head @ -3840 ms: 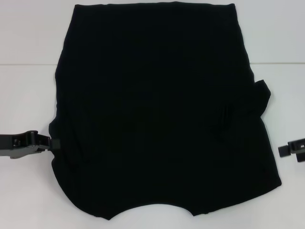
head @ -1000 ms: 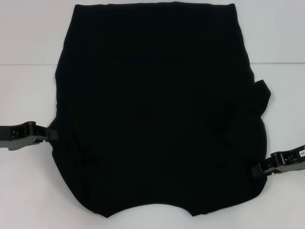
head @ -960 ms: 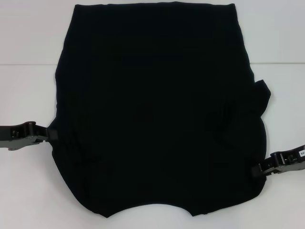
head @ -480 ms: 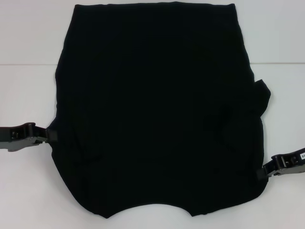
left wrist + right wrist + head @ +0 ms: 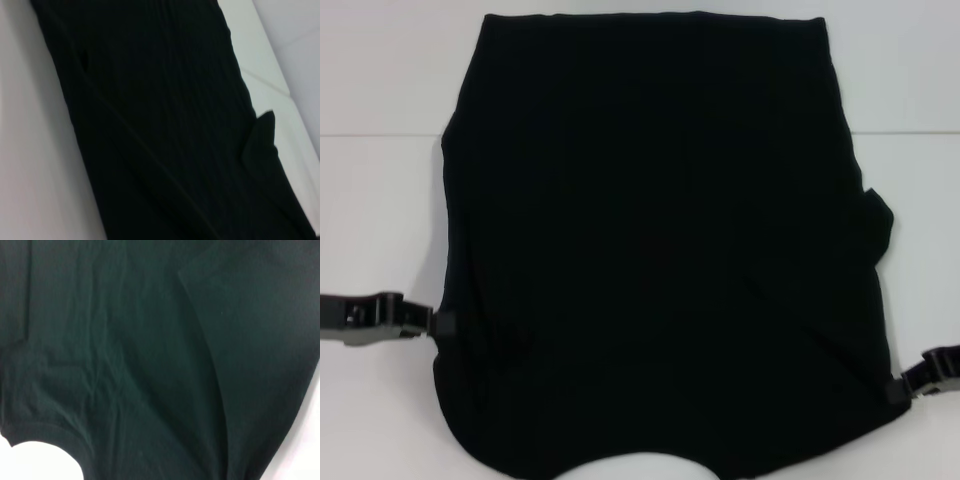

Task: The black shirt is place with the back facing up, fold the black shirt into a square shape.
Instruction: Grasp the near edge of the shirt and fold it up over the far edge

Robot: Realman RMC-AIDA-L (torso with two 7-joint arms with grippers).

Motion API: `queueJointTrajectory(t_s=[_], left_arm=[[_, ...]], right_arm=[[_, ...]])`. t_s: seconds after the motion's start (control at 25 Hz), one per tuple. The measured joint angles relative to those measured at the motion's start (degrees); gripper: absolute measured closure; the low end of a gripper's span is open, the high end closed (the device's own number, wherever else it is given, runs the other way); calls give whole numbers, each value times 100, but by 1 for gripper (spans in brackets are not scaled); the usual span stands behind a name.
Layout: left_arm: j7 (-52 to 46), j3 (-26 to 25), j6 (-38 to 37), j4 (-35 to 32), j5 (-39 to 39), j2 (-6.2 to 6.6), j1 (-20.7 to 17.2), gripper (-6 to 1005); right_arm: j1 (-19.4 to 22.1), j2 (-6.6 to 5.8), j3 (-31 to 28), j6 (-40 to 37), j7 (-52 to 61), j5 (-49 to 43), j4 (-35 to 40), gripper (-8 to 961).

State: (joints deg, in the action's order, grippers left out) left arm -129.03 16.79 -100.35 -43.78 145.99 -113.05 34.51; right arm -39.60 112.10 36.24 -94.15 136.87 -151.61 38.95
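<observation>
Both my grippers, left point(image 5: 438, 322) & right point(image 5: 898, 391), have jaws clamped on the black shirt point(image 5: 660, 240) edges, left edge lifted off table point(image 5: 380, 200).

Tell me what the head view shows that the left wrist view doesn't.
Only the head view shows both arms: the left end effector at the left edge of the black shirt and the right end effector at its right edge, plus the shirt's whole outline and the curved neckline nearest the robot. Only the left wrist view gives a close slanted look along the fabric, with a long diagonal crease. Both show the black shirt on the white table and a small flap sticking out from one edge.
</observation>
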Motion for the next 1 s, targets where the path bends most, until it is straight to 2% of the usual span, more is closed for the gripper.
queueJointTrajectory(t_s=[0.4,0.6,0.76,1.0], left_arm=[[130,4,-898,-179,684,-46,-155,970],[273,270,-1180,-185,716,-119,-251,970],[424,331,-1341,-156,677,-131,-219,970],[420,314,-1300,-136,657,-80,-83,971]], right_arm=[[625,60,64,-934,40,-42,656,903],[911,125,16,-1162,16,-37,1007,903],[944,73,-125,-1190,-66,-6,1001,903],[901,-32,-326,-1214,-152,-1,963,902]])
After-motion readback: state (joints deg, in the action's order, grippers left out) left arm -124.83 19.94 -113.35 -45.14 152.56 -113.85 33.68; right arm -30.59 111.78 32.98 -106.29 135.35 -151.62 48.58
